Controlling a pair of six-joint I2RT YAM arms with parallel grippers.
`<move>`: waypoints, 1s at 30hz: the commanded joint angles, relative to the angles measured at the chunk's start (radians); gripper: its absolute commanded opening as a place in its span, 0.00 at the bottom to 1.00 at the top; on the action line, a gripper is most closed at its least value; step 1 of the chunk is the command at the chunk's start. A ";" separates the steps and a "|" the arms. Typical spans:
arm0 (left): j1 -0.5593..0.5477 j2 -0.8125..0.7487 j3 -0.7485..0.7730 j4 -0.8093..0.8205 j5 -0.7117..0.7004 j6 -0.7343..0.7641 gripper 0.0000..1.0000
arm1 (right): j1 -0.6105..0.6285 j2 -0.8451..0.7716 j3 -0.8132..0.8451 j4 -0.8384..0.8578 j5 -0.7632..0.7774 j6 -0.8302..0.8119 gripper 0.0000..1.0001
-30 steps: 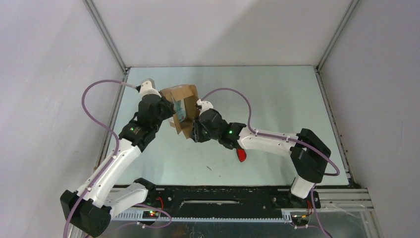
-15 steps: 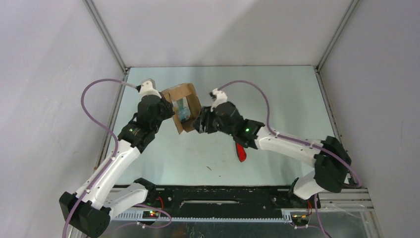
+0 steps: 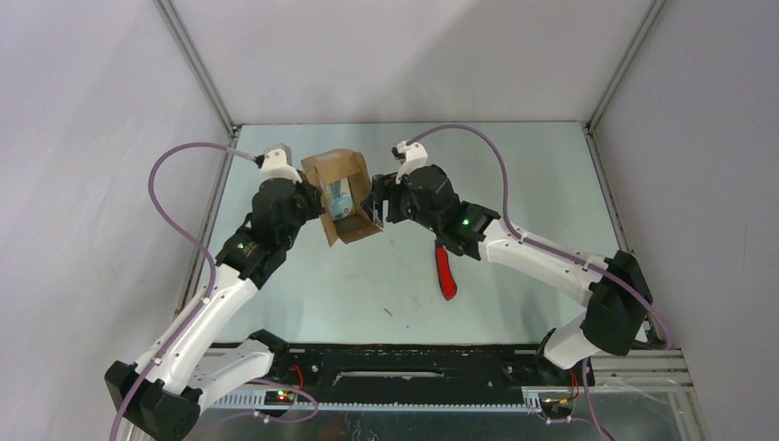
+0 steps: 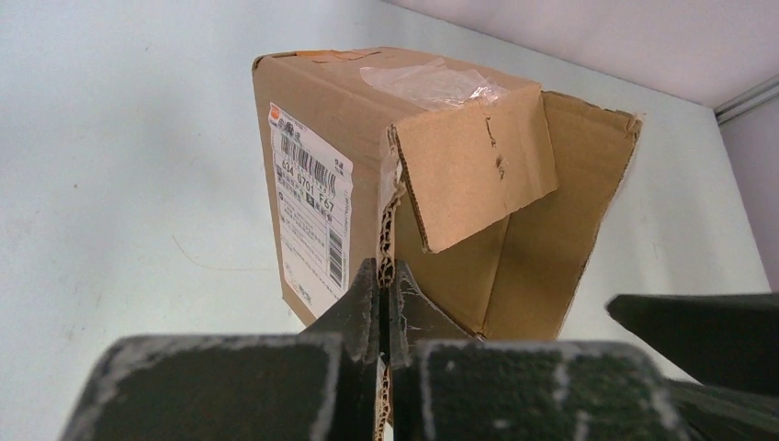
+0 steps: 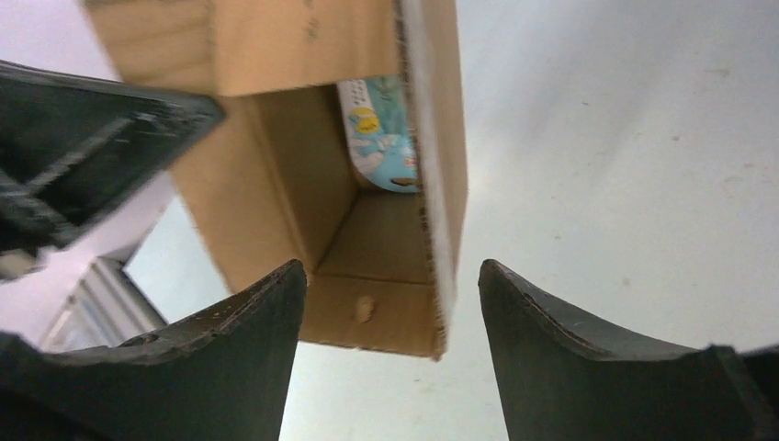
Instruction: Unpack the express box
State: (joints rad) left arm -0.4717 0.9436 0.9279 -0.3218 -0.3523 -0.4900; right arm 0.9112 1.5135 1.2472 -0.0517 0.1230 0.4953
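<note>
Top external shows the small brown cardboard express box (image 3: 342, 195) held up over the left half of the pale green table (image 3: 533, 184), flaps open, between both arms. Up close, the left gripper (image 4: 380, 292) is pinched tight on a flap edge, while the right gripper (image 5: 389, 276) gapes at the opening (blue-printed packet (image 5: 378, 138) inside). A red-handled knife (image 3: 446, 274) lies nearby.

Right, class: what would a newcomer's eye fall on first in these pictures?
The open brown box stands out, held up above the table, with a blue printed packet showing inside. The left gripper is shut on a flap edge, and the right gripper gapes open at the box's mouth. A red knife lies near the right arm.
</note>
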 commanded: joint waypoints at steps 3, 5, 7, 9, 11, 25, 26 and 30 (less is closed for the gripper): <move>-0.026 -0.035 0.006 0.090 0.005 0.070 0.00 | -0.055 0.074 0.041 0.070 -0.037 -0.121 0.66; -0.034 -0.042 0.011 0.099 -0.005 0.089 0.00 | -0.067 0.082 0.047 0.081 -0.047 -0.116 0.52; -0.047 -0.051 0.025 0.101 -0.012 0.113 0.00 | -0.075 0.094 0.047 0.088 -0.071 -0.097 0.34; -0.077 -0.052 0.054 0.094 -0.034 0.150 0.00 | -0.081 0.113 0.038 0.118 -0.109 -0.062 0.16; -0.120 -0.044 0.093 0.082 -0.061 0.208 0.00 | -0.089 0.134 0.007 0.185 -0.162 -0.026 0.04; -0.491 0.478 0.632 -0.235 -0.510 0.327 0.00 | -0.211 0.542 -0.047 1.036 -0.525 0.608 0.00; -0.492 0.509 0.656 -0.258 -0.509 0.320 0.00 | -0.214 0.564 -0.037 1.040 -0.531 0.630 0.00; -0.498 0.516 0.646 -0.236 -0.497 0.317 0.00 | -0.224 0.609 -0.029 1.073 -0.535 0.686 0.00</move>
State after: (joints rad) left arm -0.9314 1.4933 1.4952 -0.6052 -0.8471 -0.1486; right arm 0.6807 2.0758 1.1778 0.9207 -0.3721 1.0554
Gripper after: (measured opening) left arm 0.016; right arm 0.010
